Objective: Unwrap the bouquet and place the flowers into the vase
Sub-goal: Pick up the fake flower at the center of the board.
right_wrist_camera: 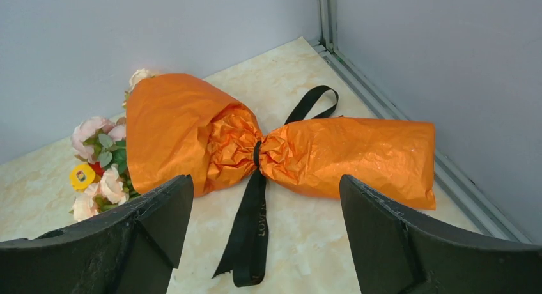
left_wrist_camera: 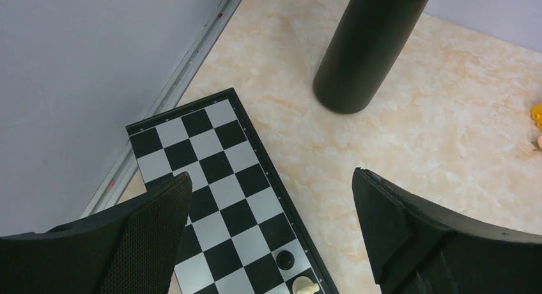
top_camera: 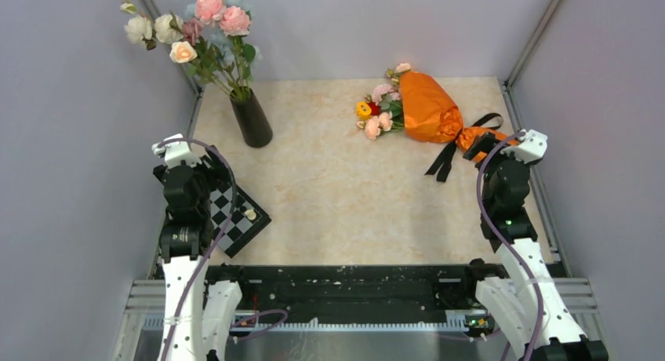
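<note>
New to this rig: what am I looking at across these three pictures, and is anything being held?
Two robot arms stand at the table's near edge. The overhead view shows both; the other two come from cameras on each wrist, their dark fingers at the bottom. The left gripper hangs open above a chessboard, near the black vase, which already holds flowers. The right gripper hangs open over the bouquet, still wrapped in orange paper and tied with a black ribbon. Nothing is held.

The vase (top_camera: 252, 119) stands far left, the bouquet (top_camera: 427, 107) lies far right.
</note>
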